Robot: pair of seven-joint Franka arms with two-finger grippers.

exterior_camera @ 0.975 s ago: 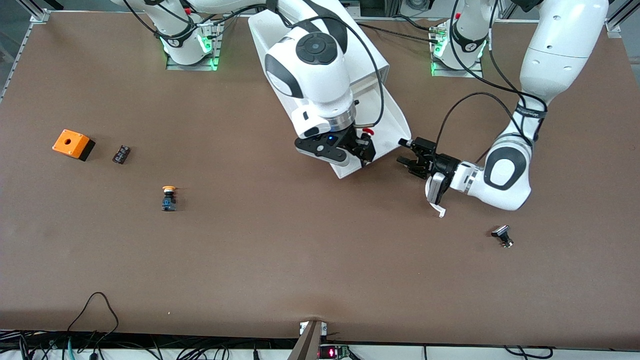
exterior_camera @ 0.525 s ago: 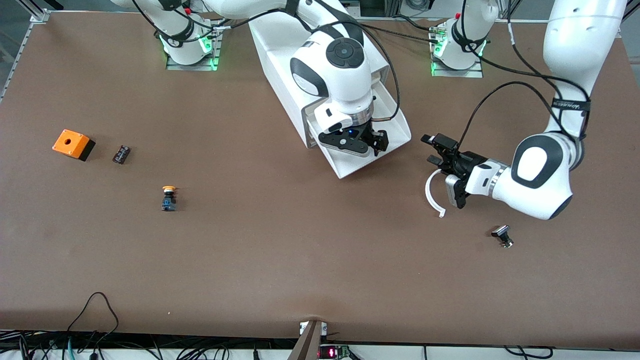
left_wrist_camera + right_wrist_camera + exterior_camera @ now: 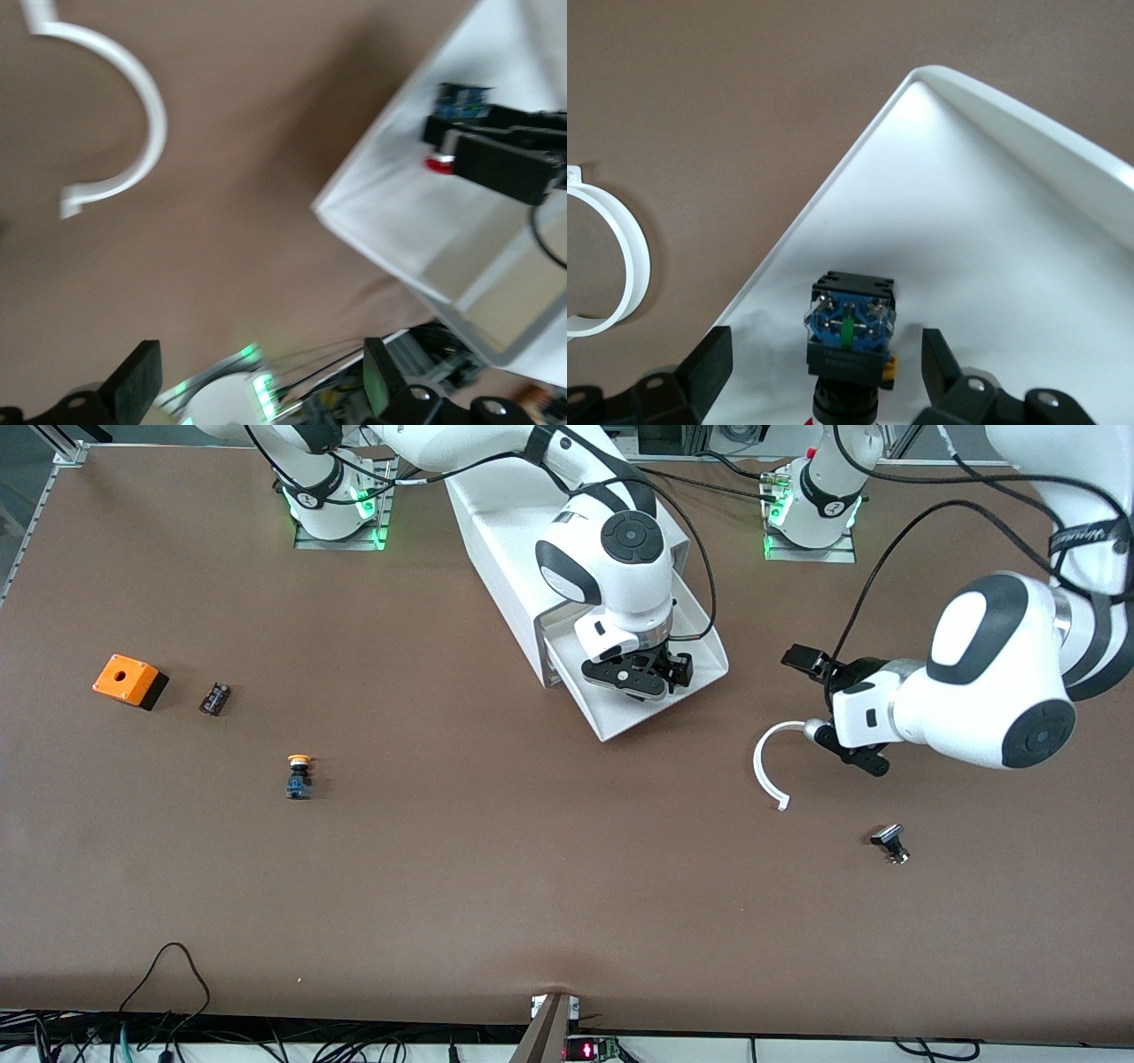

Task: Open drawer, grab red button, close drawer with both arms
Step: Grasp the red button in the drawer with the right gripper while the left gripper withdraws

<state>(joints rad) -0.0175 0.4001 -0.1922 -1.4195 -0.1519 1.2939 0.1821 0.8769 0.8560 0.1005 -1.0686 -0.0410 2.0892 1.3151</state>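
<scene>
The button [image 3: 849, 341] lies in the open drawer [image 3: 700, 657], small, rigid and light; the right gripper [image 3: 824, 372] straddles its blocky body, fingers wide; the left gripper [image 3: 828, 700] hangs wide open beside the drawer, holding nothing.

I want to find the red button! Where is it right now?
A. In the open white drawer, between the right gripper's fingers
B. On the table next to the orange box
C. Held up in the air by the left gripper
A: the right wrist view shows the button lying in the drawer between the open fingers of the right gripper.
</scene>
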